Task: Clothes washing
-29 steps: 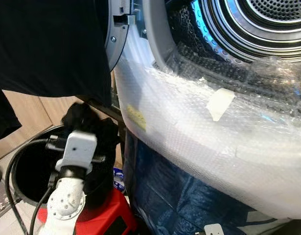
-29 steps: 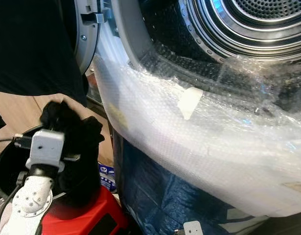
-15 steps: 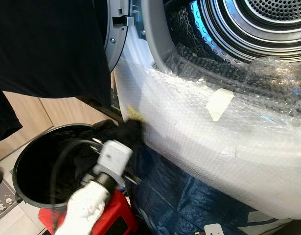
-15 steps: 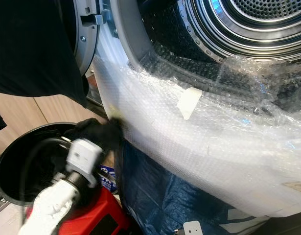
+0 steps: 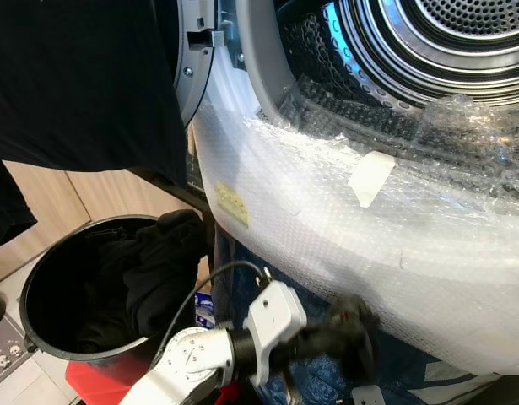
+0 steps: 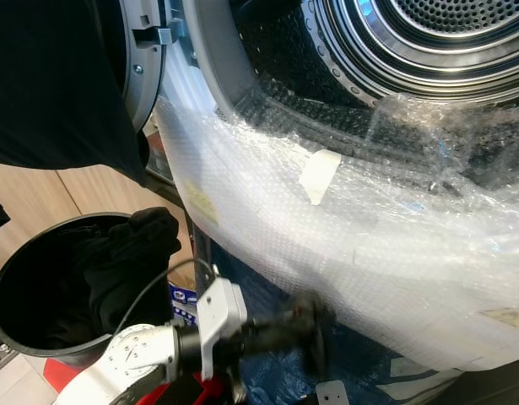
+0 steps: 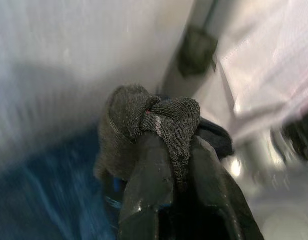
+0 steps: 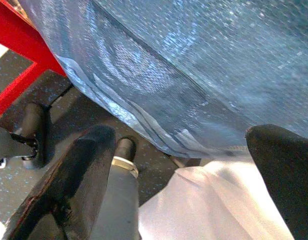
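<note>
I see a dark grey knitted garment [image 7: 164,125] pinched between my left gripper [image 7: 176,165]'s glossy black fingers [image 7: 146,185]. The bucket [image 5: 40,278] is black, with black clothes [image 5: 158,261] heaped inside, and it sits on a red stool [image 5: 99,375]. Clear, whitish bubble wrap [image 5: 394,245] (one pale tape patch [image 5: 370,177] on it) covers the washer; its drum [image 5: 462,34] is perforated silver. Below hangs blue sheeting [image 8: 194,75]. My right gripper [image 8: 184,165]'s fingers are black too.

Dark knit garment [image 7: 164,120] (bunched) pinched in left hand [image 7: 171,165] below washer drum [image 5: 445,42].
</note>
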You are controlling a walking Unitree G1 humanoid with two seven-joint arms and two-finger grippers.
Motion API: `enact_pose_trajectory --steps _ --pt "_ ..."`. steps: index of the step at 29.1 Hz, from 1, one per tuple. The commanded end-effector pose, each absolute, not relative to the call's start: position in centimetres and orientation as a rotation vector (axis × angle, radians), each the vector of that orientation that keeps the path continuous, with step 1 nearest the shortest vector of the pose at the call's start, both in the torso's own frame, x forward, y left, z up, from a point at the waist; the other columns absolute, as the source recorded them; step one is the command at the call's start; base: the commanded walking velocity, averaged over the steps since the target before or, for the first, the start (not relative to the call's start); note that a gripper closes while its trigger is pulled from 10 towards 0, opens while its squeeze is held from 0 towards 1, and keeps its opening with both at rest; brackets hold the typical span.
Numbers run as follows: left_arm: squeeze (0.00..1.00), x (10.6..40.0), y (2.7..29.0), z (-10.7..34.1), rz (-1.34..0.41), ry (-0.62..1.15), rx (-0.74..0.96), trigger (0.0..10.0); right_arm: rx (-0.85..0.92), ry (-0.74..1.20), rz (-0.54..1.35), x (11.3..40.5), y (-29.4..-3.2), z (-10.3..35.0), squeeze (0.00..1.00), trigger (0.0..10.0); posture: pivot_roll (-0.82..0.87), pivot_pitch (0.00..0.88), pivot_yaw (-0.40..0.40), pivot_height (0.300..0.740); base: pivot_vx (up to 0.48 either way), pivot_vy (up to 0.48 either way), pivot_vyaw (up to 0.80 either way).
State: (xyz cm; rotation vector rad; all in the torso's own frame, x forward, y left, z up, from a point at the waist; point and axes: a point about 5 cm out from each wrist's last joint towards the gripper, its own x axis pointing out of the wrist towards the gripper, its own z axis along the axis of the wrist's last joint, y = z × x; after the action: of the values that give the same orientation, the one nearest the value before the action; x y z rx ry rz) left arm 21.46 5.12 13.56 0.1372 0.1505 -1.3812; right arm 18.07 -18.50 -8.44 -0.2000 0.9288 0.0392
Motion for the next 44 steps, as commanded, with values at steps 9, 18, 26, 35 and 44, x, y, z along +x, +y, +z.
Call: enact_pose_trajectory --steps 9,18,26,35,44 --pt "0.0 24.2 10.2 9.4 -1.112 0.335 0.279 0.0 -0.126 0.878 0.298 18.2 -18.0 -8.0 0.0 10.0 0.12 0.115 -0.042 0.74 0.0 0.0 0.0" --pt "0.0 24.0 10.8 7.3 -1.106 0.411 0.307 0.0 0.005 0.726 0.502 20.7 -18.3 -5.7 0.0 10.0 0.1 0.113 -0.047 0.74 0.0 0.0 0.0" --pt "0.0 24.1 9.8 7.1 -1.105 0.405 0.281 0.0 0.121 0.55 0.636 21.9 -18.1 -3.5 1.0 10.0 0.08 0.101 -0.045 0.74 0.0 0.0 0.0" --pt "0.0 24.4 8.6 6.6 -1.118 0.396 0.266 0.0 0.233 0.504 0.718 20.9 -18.4 -3.0 1.0 10.0 0.07 0.092 -0.037 0.74 0.0 0.0 0.0" --pt "0.0 24.4 7.5 6.3 -1.131 0.381 0.282 0.0 0.234 0.466 0.824 21.1 -15.9 -2.4 1.0 10.0 0.06 0.082 -0.039 0.74 0.0 0.0 0.0"
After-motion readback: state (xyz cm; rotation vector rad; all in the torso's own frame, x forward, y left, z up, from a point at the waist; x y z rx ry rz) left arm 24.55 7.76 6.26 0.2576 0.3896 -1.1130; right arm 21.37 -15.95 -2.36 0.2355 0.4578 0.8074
